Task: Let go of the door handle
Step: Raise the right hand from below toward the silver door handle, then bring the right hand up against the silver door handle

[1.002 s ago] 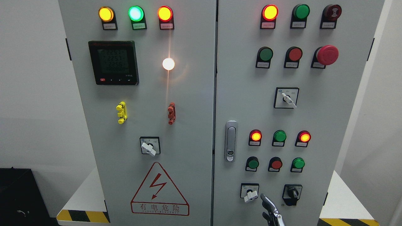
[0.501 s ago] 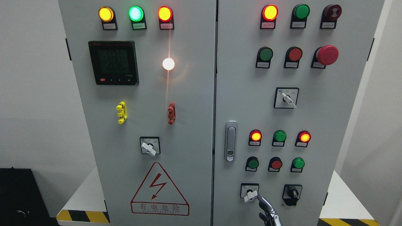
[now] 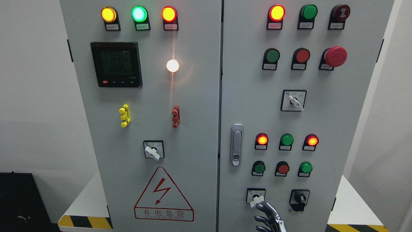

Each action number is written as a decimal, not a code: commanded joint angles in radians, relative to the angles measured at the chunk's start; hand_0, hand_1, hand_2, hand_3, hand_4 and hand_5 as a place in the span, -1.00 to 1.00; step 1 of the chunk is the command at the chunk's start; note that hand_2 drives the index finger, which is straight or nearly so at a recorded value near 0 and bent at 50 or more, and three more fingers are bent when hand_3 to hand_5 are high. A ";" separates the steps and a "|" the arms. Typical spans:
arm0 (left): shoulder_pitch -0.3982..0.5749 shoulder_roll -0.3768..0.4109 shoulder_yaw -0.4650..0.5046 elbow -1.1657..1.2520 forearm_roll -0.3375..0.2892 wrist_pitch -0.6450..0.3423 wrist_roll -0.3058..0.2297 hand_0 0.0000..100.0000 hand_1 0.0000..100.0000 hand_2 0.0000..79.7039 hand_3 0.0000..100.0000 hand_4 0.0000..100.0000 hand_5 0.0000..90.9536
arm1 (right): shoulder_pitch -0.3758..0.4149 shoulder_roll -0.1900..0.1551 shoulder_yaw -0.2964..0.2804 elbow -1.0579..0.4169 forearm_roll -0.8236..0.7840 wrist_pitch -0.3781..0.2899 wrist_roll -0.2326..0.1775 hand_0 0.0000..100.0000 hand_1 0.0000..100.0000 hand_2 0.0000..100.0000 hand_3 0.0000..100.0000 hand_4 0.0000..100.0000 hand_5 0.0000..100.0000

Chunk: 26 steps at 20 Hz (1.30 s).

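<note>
The silver door handle (image 3: pixel 237 145) sits upright in its recess at the left edge of the cabinet's right door (image 3: pixel 341 106). Both doors look closed. My right hand (image 3: pixel 267 217) rises from the bottom edge, below and to the right of the handle and well apart from it. Its metal fingers (image 3: pixel 262 219) are spread and hold nothing. The uppermost fingertip lies just under the white selector knob (image 3: pixel 256 200); whether it touches the knob is unclear. The left arm is out of view.
The right door carries lit lamps, push buttons, a red mushroom stop button (image 3: pixel 335 56) and a black rotary switch (image 3: pixel 299 198). The left door (image 3: pixel 151 180) has a meter (image 3: pixel 116 64), a white selector (image 3: pixel 152 152) and a warning triangle (image 3: pixel 163 195). A black box (image 3: pixel 17 199) stands at lower left.
My right hand has shifted left and slightly down near the bottom edge, and more of its spread fingers now show below the white selector knob. The door handle has not moved.
</note>
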 commanded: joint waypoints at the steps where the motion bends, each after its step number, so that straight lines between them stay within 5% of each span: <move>1: 0.017 0.000 0.000 0.000 0.001 0.000 0.000 -0.76 0.11 -1.00 -1.00 -1.00 -1.00 | -0.015 0.003 -0.003 0.000 0.166 0.000 0.002 -0.01 -0.35 -1.00 0.65 0.80 0.89; 6: 0.017 0.000 0.000 0.000 -0.001 0.000 0.000 -0.76 0.11 -1.00 -1.00 -1.00 -1.00 | -0.055 0.004 -0.007 0.001 0.414 0.002 -0.002 -0.03 -0.21 -1.00 0.88 0.99 1.00; 9: 0.017 0.000 0.000 0.000 -0.001 0.000 0.000 -0.76 0.11 -1.00 -1.00 -1.00 -1.00 | -0.087 0.003 -0.007 0.006 0.577 0.003 -0.043 -0.08 -0.20 -1.00 0.98 1.00 1.00; 14: 0.017 0.000 0.000 0.000 -0.001 0.000 0.000 -0.76 0.11 -1.00 -1.00 -1.00 -1.00 | -0.162 0.004 -0.003 0.015 0.876 0.026 -0.062 -0.15 -0.23 -0.93 1.00 1.00 1.00; 20: 0.017 0.000 0.000 0.000 -0.001 0.000 0.000 -0.76 0.11 -1.00 -1.00 -1.00 -1.00 | -0.231 0.004 0.024 0.043 1.024 0.121 -0.077 -0.19 -0.29 -0.93 1.00 1.00 1.00; 26: 0.017 0.000 0.000 0.000 0.001 0.000 0.000 -0.76 0.11 -1.00 -1.00 -1.00 -1.00 | -0.274 0.004 0.049 0.101 1.160 0.125 -0.120 -0.22 -0.38 -0.92 1.00 1.00 1.00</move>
